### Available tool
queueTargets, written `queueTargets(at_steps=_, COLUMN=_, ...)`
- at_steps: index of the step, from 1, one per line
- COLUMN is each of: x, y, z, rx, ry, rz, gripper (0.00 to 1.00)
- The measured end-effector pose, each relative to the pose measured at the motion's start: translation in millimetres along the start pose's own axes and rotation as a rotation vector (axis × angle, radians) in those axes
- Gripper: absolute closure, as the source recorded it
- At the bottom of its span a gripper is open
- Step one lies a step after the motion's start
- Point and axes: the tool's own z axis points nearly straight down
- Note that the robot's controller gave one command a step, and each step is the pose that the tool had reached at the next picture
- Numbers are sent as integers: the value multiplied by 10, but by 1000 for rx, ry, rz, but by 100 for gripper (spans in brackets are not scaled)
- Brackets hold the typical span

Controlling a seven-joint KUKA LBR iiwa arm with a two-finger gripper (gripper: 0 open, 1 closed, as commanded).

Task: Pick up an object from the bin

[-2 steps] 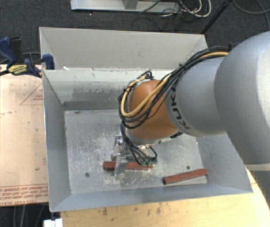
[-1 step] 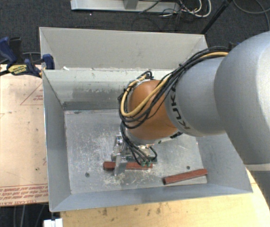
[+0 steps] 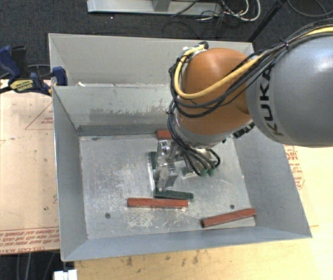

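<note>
Orange wrist cover [image 3: 213, 92] above gripper [image 3: 165, 179], grip state indiscernible, low over dark green bar [image 3: 175, 196] beside red-brown stick [image 3: 155, 203], mid-bin [image 3: 67, 156]

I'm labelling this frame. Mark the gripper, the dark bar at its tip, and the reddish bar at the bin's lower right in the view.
gripper [image 3: 166, 182]: camera view, its lower end.
dark bar [image 3: 178, 196]: camera view, middle of its top.
reddish bar [image 3: 228, 218]: camera view, middle of its length.
</note>
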Motion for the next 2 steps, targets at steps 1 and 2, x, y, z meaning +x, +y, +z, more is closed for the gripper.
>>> queueTargets(at_steps=1, x=4, y=-1, z=5, rx=0, ry=2, rz=0, gripper=0)
queueTargets(at_steps=2, x=4, y=-2, z=5, rx=0, ry=2, rz=0, gripper=0)
